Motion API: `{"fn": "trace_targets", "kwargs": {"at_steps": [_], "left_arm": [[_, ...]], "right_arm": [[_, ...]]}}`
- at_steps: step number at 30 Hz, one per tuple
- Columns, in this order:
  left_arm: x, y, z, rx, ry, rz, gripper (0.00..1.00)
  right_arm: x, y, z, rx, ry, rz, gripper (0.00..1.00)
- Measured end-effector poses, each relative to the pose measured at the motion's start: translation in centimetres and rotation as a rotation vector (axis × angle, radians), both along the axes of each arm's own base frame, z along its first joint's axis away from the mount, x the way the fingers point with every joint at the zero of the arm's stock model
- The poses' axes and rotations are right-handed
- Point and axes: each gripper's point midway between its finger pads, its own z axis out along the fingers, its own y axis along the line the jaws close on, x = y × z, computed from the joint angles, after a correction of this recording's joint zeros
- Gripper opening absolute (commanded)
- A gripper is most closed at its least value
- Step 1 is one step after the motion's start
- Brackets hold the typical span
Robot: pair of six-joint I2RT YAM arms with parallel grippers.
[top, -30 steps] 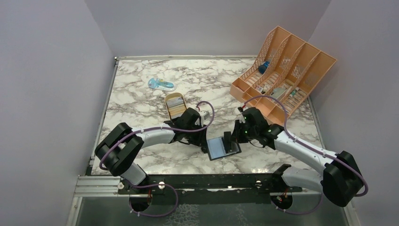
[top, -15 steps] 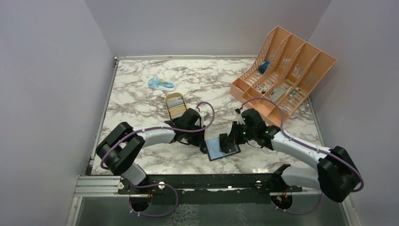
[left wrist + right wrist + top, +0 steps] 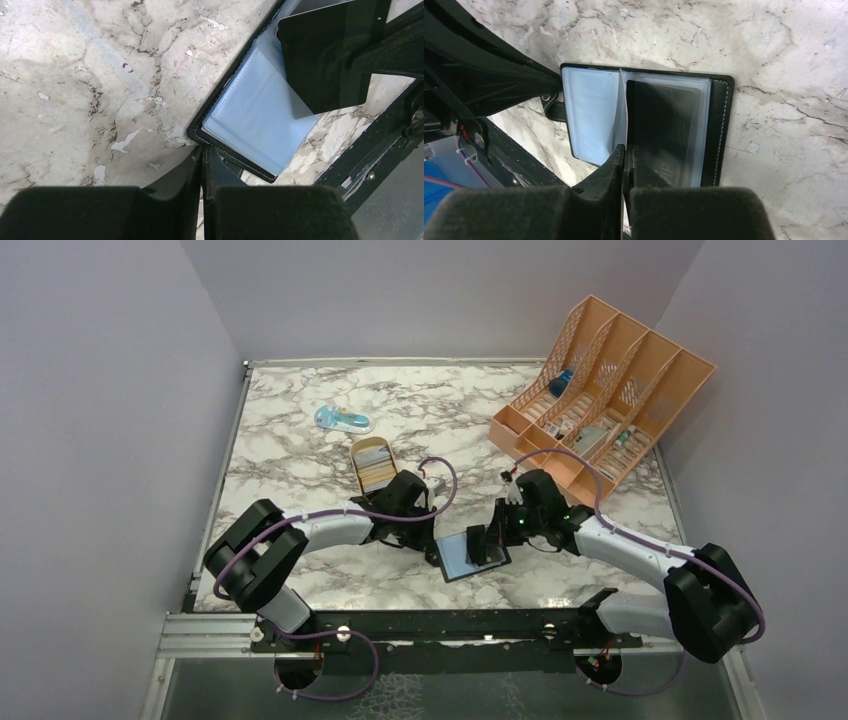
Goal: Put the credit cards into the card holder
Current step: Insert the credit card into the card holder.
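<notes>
The card holder (image 3: 460, 558) lies open near the front of the marble table, black outside with blue-grey inner faces (image 3: 255, 115). My left gripper (image 3: 203, 150) is shut on its black stitched closure tab at the left corner. From the right, my right gripper (image 3: 625, 147) is shut on a thin black card that stands up from the holder (image 3: 589, 115). A dark card (image 3: 664, 125) sits in a sleeve beside that card. Pale credit cards (image 3: 374, 466) lie in the gold tin, behind my left gripper (image 3: 432, 548). My right gripper (image 3: 478, 543) hovers over the holder's right half.
A peach slotted organizer (image 3: 600, 390) with small items stands at the back right. A light blue object (image 3: 342, 420) lies at the back left. The black mounting rail (image 3: 450, 625) runs along the near edge, close below the holder.
My left gripper's jaws have closed onto the holder's tab. The holder and my right gripper have barely moved.
</notes>
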Motion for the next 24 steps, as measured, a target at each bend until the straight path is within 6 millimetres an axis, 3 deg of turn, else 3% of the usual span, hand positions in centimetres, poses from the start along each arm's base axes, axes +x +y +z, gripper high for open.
{"fn": "trace_targets", "kwargs": {"at_steps": [6,24], "left_arm": [[0.2,-0.2,0.0,0.001,0.0,-0.001,0.09],[0.7,-0.7,0.0,-0.002,-0.002,0.0,0.1]], "right_arm": [[-0.5,-0.1,-1.4,-0.017,0.054,0.034,0.01],[-1.1,0.5,-2.5,-0.032,0.127,0.111,0.01]]}}
